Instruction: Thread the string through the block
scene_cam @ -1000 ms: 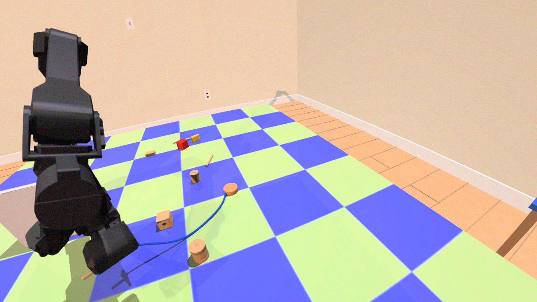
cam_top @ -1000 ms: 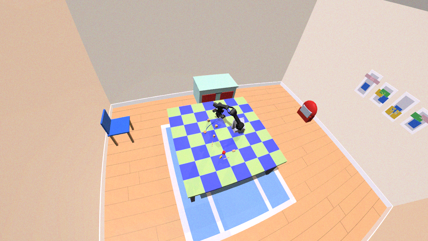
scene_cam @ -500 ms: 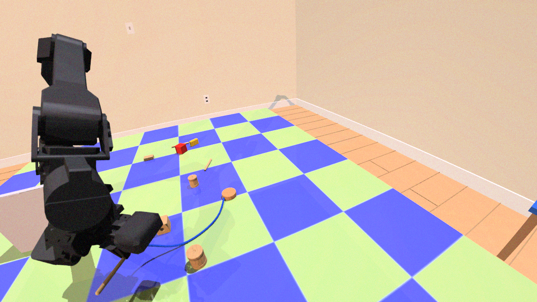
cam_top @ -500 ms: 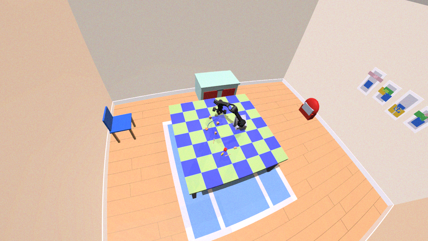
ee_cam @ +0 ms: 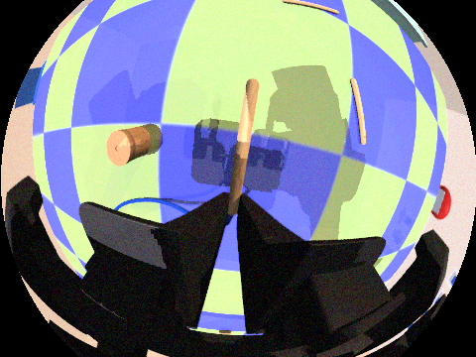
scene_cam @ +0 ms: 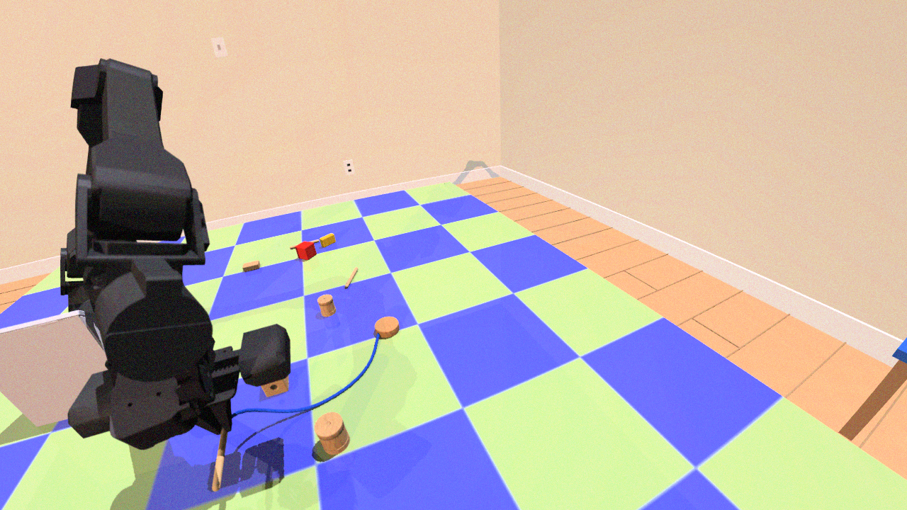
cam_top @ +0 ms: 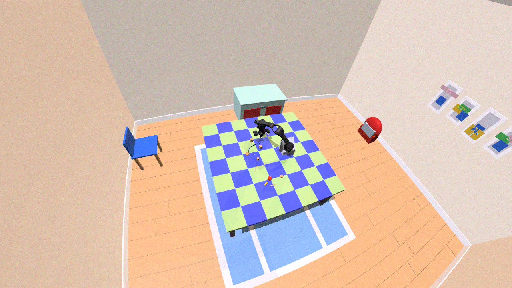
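Note:
My gripper (scene_cam: 223, 419) (ee_cam: 233, 200) is shut on the string's stick (scene_cam: 218, 466) (ee_cam: 238, 166) near its string end, above the table. The stick's free end points away from the block, toward the camera in the exterior view. The wooden block (cam_top: 261, 147) (scene_cam: 275, 387) stands on the table beyond the fingers, partly hidden by one in the exterior view; one hole opening shows. The blue string (scene_cam: 342, 391) (ee_cam: 154, 200) runs from the round button (cam_top: 247, 154) (scene_cam: 387, 327) to the gripper, passing outside the block and partly raised.
A wooden spool (cam_top: 251, 140) (scene_cam: 332, 433) (ee_cam: 121, 149) stands near the string; another spool (cam_top: 257, 158) (scene_cam: 326, 305) is beyond the block. Loose sticks (scene_cam: 351, 278) (ee_cam: 358, 111), a red cube (cam_top: 269, 178) (scene_cam: 305, 250), a yellow piece (scene_cam: 327, 240) and a small wooden piece (scene_cam: 251, 266) lie around.

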Motion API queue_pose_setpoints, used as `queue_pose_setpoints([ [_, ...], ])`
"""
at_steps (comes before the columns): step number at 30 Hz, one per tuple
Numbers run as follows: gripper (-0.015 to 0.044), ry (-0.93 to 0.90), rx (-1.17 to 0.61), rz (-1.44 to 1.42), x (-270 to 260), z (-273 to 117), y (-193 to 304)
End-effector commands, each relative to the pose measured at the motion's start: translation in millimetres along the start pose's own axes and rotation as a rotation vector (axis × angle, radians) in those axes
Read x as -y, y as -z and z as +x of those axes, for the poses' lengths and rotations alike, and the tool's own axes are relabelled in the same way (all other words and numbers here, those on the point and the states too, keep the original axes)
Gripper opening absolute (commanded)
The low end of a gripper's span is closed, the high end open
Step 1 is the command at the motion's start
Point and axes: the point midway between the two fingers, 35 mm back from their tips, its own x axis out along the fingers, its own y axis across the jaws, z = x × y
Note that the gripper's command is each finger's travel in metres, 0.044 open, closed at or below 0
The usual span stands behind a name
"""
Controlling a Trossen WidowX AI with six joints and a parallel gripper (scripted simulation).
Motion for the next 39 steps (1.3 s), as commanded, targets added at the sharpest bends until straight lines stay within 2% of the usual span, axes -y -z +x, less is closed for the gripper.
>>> queue_pose_setpoints([
  [1,0.0000,-0.003,-0.001,-0.134,-4,0,-1],
  [39,0.0000,-0.002,0.005,-1.530,-39,0,0],
])
